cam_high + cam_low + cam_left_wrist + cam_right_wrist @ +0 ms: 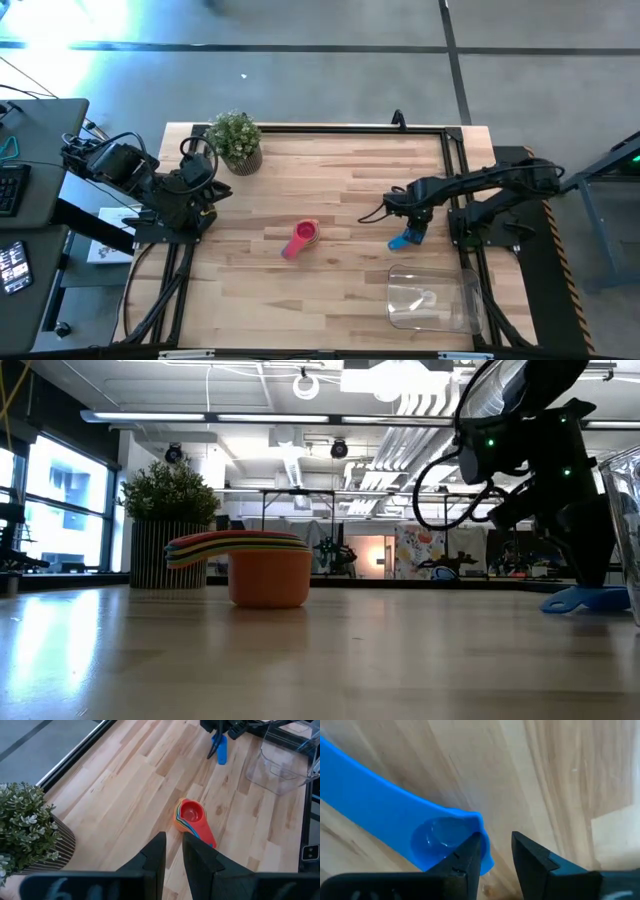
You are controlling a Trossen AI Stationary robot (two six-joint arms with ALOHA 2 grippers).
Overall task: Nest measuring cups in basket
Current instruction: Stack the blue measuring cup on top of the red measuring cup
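Observation:
A stack of nested measuring cups (300, 240) (265, 565) (192, 817), pink-red on top and orange at the bottom, stands on its base at mid-table. A single blue cup (403, 241) (585, 600) (395, 815) lies on the table to its right. The clear basket (435, 298) (280, 765) stands near the table's right near corner. My right gripper (415, 232) (495, 842) is down at the blue cup's bowl, slightly open, with one finger inside the bowl and one outside. My left gripper (210, 190) (174, 842) waits by the plant, its fingers a narrow gap apart. My right gripper comes at the blue cup from above, straddling the bowl's rim (482, 827) at the end away from the handle. The inner finger (467, 855) lies against the bowl's inside. The outer finger (530, 857) stands clear of the wall, over bare wood. The cup rests on the table.
A potted green plant (236, 140) (170, 525) (25, 830) stands at the table's far left. A black frame rail (320, 128) runs along the far edge and the sides. Bare wood lies between the stack, the blue cup and the basket.

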